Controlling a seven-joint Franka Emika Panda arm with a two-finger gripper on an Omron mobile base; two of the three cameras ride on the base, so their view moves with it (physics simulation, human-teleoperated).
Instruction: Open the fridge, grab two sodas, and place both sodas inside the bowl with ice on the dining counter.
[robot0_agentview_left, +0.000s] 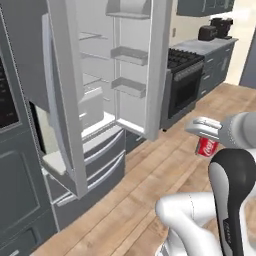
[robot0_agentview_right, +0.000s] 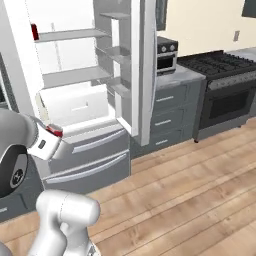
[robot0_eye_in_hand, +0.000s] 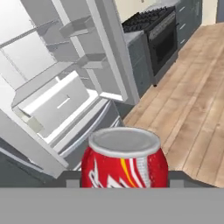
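Soda (robot0_eye_in_hand: 124, 158) sits upright in my gripper (robot0_eye_in_hand: 118, 183), red can, silvery top up. In the hand view it fills the low centre, with dark finger tips (robot0_eye_in_hand: 72, 179) showing at either side of it, closed against the can. From the left base view the same can (robot0_agentview_left: 206, 146) hangs under my hand (robot0_agentview_left: 205, 127), above wood floor (robot0_agentview_left: 150, 185); from the right base view just a sliver of red (robot0_agentview_right: 54, 131) shows at the hand's end.

Ahead of the hand and beyond the can: the fridge (robot0_eye_in_hand: 65, 100), both upper doors swung open, white shelves bare but for one red can in the part I can see, a white drawer (robot0_eye_in_hand: 57, 103) pulled partly out, grey lower drawers (robot0_agentview_right: 90, 160) shut below it. The near door (robot0_agentview_left: 67, 95) stands edge-on to the left of my hand in the left base view.

A second soda (robot0_agentview_right: 34, 31) stands on an upper fridge shelf, far up and back from the hand, half hidden by the door frame.

Right of the fridge: grey cabinets (robot0_agentview_right: 170, 117) with a small oven (robot0_agentview_right: 167, 54) on top, then a black stove (robot0_agentview_right: 225, 95).
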